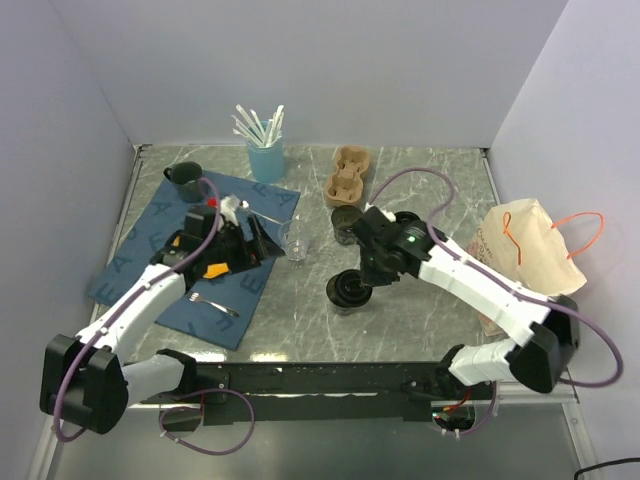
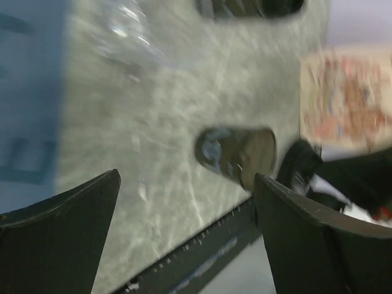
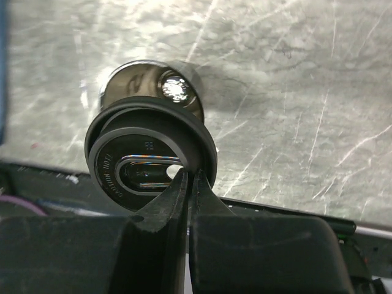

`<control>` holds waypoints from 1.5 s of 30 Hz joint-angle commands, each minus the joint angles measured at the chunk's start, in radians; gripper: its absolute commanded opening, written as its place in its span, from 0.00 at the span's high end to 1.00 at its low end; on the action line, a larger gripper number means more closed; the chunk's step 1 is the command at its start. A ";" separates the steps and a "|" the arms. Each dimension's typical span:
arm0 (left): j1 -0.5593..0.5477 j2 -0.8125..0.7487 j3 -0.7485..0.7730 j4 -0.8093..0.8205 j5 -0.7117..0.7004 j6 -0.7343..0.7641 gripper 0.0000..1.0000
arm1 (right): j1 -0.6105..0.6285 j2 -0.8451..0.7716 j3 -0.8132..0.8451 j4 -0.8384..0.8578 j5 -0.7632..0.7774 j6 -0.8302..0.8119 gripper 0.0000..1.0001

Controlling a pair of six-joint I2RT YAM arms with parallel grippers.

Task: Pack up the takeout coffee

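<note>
Right of glass [image 1: 296,243], takeout coffee [image 1: 348,290]

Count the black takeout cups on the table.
1 for sure: the takeout coffee, with the right gripper shut on its lid. A dark round thing beside the cardboard carrier may be a second; it is partly hidden.

Bench [image 1: 420,290]: grey marbled top with pale veins running across it, sitting inside a three-sided enclosure. Back wall [image 1: 320,70], left wall [image 1: 50,150] and right wall [image 1: 590,120] are standing plain and pale lilac, meeting the bench at its edges. A black rail [image 1: 330,378] is running along the near edge. Light is falling evenly, glinting softly off the top and casting short shadows.
</note>
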 commanded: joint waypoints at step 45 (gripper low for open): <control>-0.399 0.284 0.015 0.320 0.018 -0.064 0.29 | 0.032 0.178 -0.008 0.054 0.009 0.100 1.00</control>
